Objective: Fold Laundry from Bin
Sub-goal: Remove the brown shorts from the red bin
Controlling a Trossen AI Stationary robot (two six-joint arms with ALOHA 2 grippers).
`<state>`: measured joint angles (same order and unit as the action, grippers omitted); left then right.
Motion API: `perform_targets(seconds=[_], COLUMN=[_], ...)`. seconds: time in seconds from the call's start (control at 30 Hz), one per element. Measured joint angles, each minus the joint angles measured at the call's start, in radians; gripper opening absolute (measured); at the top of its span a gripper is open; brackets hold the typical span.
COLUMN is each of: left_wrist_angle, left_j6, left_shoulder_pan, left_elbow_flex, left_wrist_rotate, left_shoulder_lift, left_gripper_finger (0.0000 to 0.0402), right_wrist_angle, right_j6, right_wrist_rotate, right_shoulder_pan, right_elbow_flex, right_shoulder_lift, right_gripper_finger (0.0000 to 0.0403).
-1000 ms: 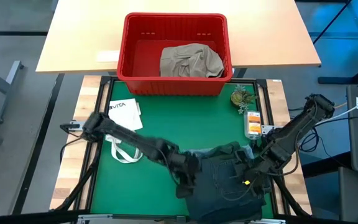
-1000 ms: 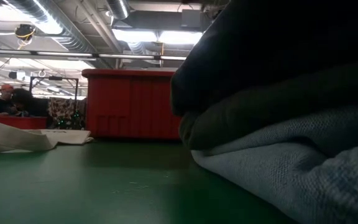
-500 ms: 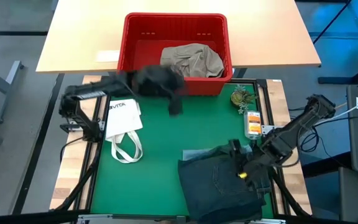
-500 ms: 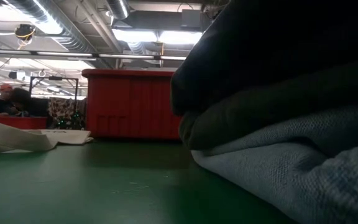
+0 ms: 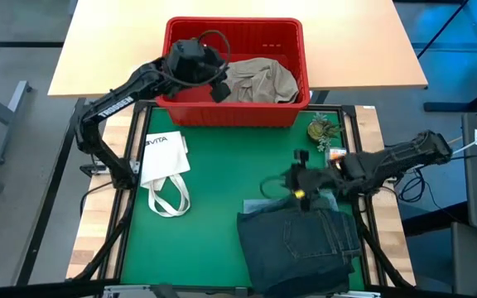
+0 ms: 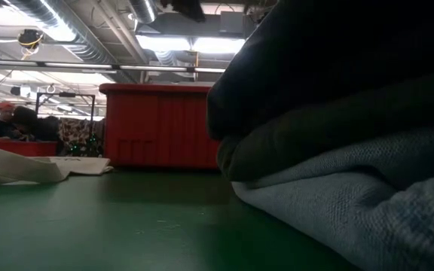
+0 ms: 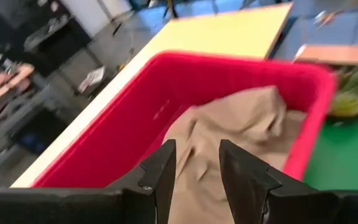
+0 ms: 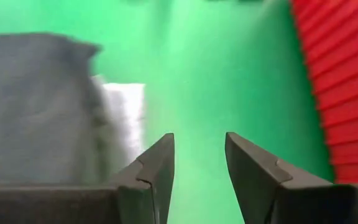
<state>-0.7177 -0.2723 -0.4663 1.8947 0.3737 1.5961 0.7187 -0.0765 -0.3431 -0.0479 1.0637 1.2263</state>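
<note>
A: Within a second the left gripper [image 5: 219,89] had swung from the folded stack [image 5: 298,242] at lower right up over the bin [image 5: 292,33] at top centre.

B: Its fingers [image 7: 160,168] stood partly apart, empty, the khaki garment [image 5: 255,80] just right of them.

A: And the right gripper [image 5: 298,184]?

B: Gapped and empty, above the stack's upper edge.

A: The risk?

B: Probably pinching a single loose fold, so the garment drags across the rim.

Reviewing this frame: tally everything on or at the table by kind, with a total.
Garments: 4 – khaki-beige piece in the bin, folded dark jeans on the mat, dark olive and light grey folded pieces under them
Bins: 1 – red bin
Tote bags: 1 – white tote bag
Small items by the mat's right edge: 2 – green plant-like thing, orange packet
Total: 8
</note>
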Motion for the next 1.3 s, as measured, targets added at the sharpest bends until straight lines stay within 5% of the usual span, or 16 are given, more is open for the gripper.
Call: perform_targets(seconds=[0.2,0.53,0.87,1.1,1.3], left_wrist_angle=[-0.009,0.027,0.034,0.033,0.032], left_j6=[-0.001,0.002,0.009,0.011,0.011], left_shoulder_pan=[-0.112,-0.194,-0.192,-0.172,-0.15], left_elbow_flex=[-0.001,-0.001,-0.001,-0.001,-0.001], left_wrist_rotate=[-0.001,0.004,-0.113,-0.178,-0.18], left_shoulder_lift=[0.009,0.017,0.017,0.017,0.017], left_gripper_finger=[0.0119,0.0119,0.0119,0.0119,0.0119], right_wrist_angle=[-0.043,-0.071,-0.522,-0.903,-0.827], right_j6=[0.04,-0.134,-0.015,0.001,-0.07], right_wrist_rotate=[0.003,0.056,0.041,0.238,0.335], right_shoulder_pan=[0.186,0.372,0.488,0.697,0.844], right_elbow_flex=[0.0,0.0,-0.001,0.001,0.134], right_shoulder_lift=[0.0,0.0,0.003,0.041,0.184], right_gripper_finger=[0.0143,0.0143,0.0143,0.0143,0.0143])
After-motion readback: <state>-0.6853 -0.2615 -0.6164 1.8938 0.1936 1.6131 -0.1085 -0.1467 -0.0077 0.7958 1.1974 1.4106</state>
